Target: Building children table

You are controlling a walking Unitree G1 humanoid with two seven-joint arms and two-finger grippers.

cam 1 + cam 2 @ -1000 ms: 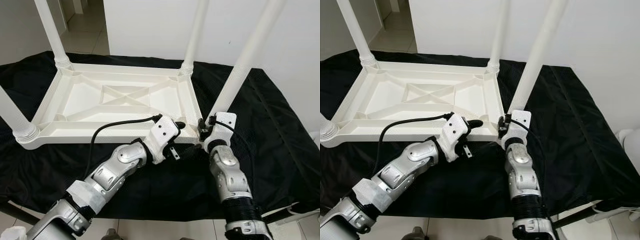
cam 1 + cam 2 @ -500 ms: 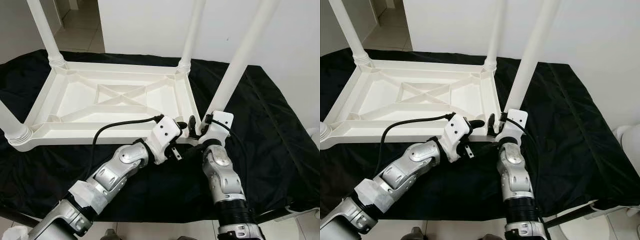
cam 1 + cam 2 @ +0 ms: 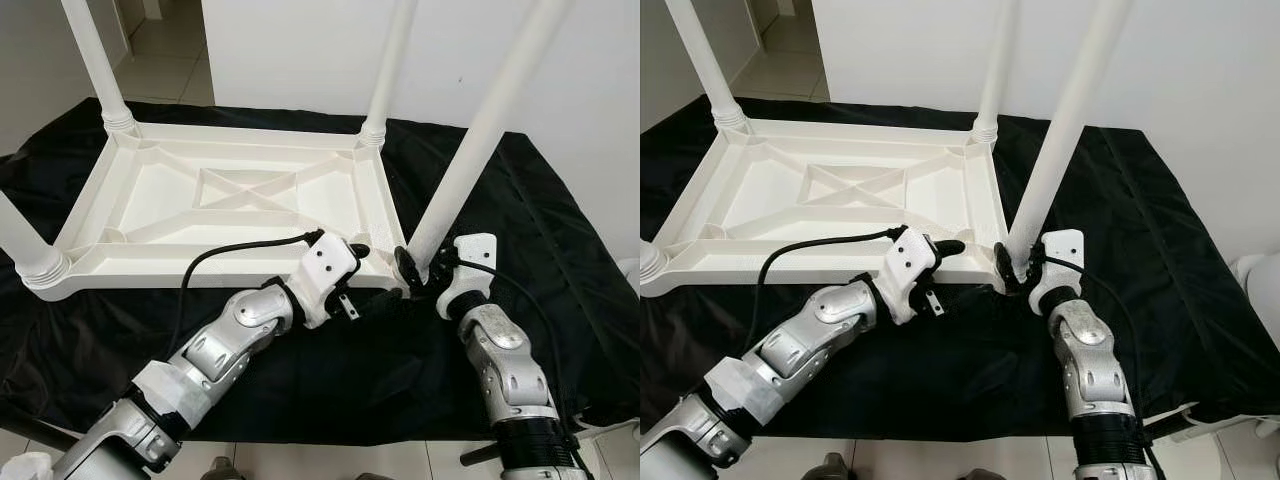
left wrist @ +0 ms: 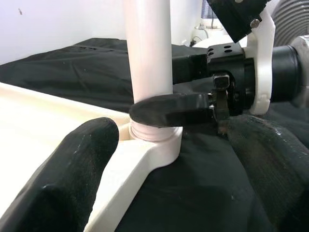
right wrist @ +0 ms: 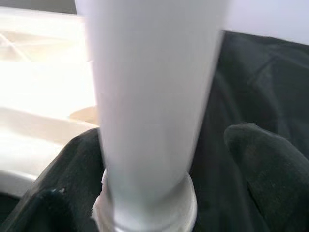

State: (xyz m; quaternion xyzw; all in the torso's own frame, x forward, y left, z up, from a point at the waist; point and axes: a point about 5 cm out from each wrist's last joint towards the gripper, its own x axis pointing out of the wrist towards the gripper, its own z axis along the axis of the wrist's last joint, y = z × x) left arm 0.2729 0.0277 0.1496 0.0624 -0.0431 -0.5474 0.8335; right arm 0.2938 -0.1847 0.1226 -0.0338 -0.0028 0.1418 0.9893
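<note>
Now | table [image 3: 240, 190] upside down on black cloth [image 3: 560, 260] | right claw [image 3: 418, 268] spread around base of near-right leg [image 3: 470, 150], fingers either side, at the table's corner socket | left claw [image 3: 362, 258] spread, one finger on table's rim beside that leg

Both arms are built of silver, rounded metal segments joined by black ribbed collars, the left arm [image 3: 215, 350] showing pale grey plates near the shoulder and the right arm [image 3: 505, 365] ending in a black corrugated sleeve near the frame's lower edge. Each wrist carries a white, boxy bracket with small dark screw holes, and a black cable loops from the left bracket toward 9 o'clock. The left gripper [image 3: 362, 280] and right gripper [image 3: 412, 272] each have long, matte black, rounded fingers [image 4: 63, 179] on dark metal hinges.
</note>
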